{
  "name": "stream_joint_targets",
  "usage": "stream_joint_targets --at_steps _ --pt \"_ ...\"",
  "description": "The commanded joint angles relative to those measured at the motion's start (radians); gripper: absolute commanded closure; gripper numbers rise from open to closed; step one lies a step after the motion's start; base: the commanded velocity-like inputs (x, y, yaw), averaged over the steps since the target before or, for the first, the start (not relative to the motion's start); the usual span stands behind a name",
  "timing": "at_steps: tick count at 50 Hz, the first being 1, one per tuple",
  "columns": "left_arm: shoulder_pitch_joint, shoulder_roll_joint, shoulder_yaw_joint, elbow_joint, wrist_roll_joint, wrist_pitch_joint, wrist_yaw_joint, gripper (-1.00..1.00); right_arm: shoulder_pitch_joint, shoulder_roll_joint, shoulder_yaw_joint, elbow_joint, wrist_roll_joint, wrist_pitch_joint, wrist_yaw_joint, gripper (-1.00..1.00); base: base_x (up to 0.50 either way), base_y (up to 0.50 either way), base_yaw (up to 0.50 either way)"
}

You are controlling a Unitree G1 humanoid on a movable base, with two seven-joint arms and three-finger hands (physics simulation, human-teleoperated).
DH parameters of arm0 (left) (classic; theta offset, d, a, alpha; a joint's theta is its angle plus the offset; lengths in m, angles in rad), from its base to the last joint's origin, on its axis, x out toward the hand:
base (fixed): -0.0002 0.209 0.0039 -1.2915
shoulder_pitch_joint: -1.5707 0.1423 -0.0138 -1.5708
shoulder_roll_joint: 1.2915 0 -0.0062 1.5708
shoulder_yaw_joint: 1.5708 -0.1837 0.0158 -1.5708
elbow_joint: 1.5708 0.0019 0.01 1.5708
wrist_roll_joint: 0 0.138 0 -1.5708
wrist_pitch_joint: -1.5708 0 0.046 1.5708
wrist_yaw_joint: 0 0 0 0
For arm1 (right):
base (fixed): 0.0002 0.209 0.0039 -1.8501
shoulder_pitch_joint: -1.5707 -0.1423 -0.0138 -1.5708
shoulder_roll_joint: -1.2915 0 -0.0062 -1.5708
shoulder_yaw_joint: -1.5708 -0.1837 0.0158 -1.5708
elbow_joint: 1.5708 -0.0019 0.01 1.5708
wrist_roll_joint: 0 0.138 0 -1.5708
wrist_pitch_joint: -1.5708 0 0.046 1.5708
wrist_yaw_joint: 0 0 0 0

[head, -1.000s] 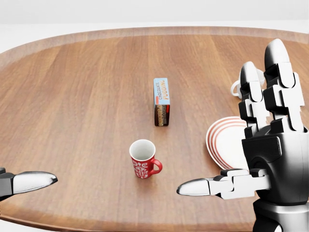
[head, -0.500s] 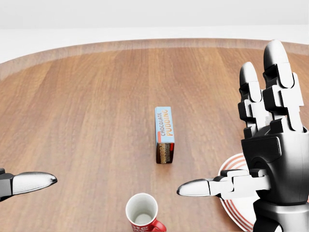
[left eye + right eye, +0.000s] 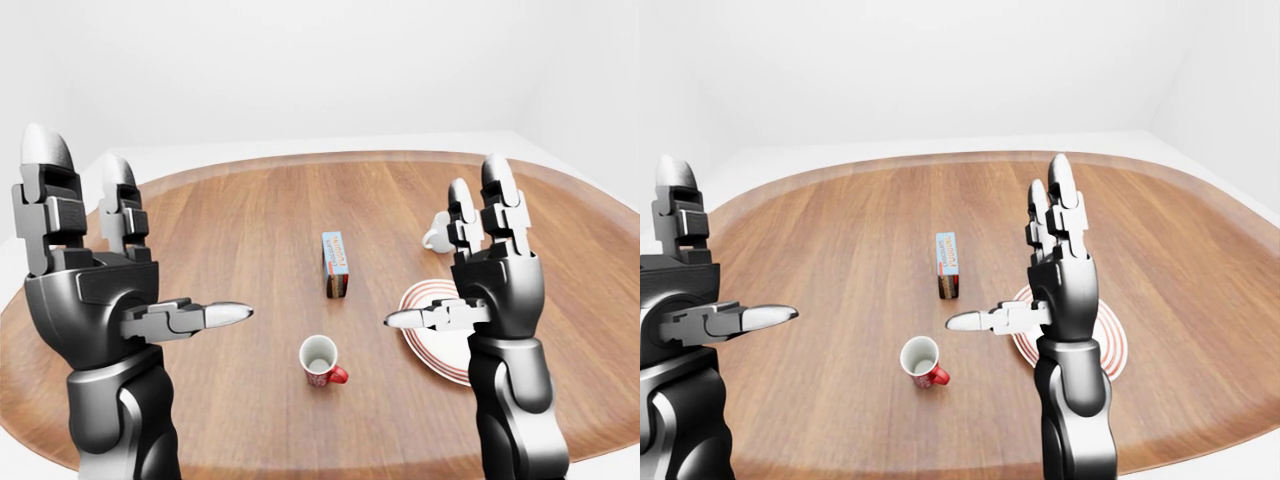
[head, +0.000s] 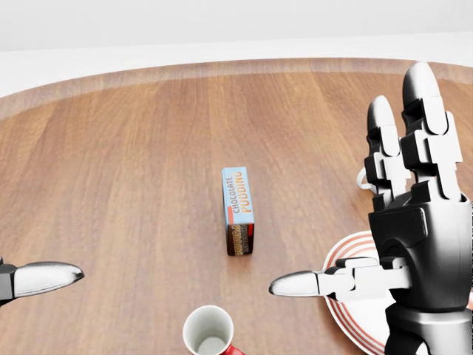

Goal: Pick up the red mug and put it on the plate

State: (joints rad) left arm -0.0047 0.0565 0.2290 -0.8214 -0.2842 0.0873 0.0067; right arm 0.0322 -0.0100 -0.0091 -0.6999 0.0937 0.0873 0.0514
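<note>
The red mug (image 3: pixel 322 361) stands upright on the wooden table (image 3: pixel 220 230), white inside, its handle pointing right. In the head view only its rim (image 4: pixel 209 331) shows at the bottom edge. The white plate with red rings (image 3: pixel 432 350) lies to the mug's right, partly hidden by my right hand. Both hands hover above the table with fingers spread. My left hand (image 3: pixel 145 255) is left of the mug, my right hand (image 3: pixel 455 275) over the plate. Neither touches anything.
A blue chocolate pudding box (image 3: pixel 335 264) stands on the table above the mug in the views. A white mug (image 3: pixel 436 236) sits above the plate, mostly behind my right hand's fingers. The table's curved edge runs along the top and bottom of the eye views.
The whole head view has shifted, so the camera moved: mug, box and plate slid down, then slightly left, and the mug now sits at the bottom edge. Both hands keep their pose.
</note>
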Motion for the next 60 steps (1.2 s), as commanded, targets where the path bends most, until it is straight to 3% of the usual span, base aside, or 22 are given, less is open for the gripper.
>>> stream_joint_targets --at_steps 1,24,49,60 --pt "-0.009 0.005 0.007 -0.001 -0.007 0.000 0.004 -1.00 0.016 0.001 0.022 0.000 -0.030 0.000 -0.011 -1.00 0.00 0.00 0.00" --pt "-0.011 0.006 0.004 0.020 0.001 0.000 0.003 -1.00 0.106 -0.004 0.110 -0.106 -0.097 0.000 0.001 -1.00 0.00 0.00 0.00" --pt "-0.008 0.006 0.009 0.011 -0.002 0.000 0.002 -1.00 0.088 -0.030 0.349 0.107 -0.238 0.000 0.123 -1.00 0.00 0.00 0.00" --pt "-0.006 0.005 0.008 0.012 0.000 0.000 0.001 -1.00 0.089 -0.030 0.368 0.108 -0.272 0.000 0.140 -1.00 0.00 0.00 0.00"
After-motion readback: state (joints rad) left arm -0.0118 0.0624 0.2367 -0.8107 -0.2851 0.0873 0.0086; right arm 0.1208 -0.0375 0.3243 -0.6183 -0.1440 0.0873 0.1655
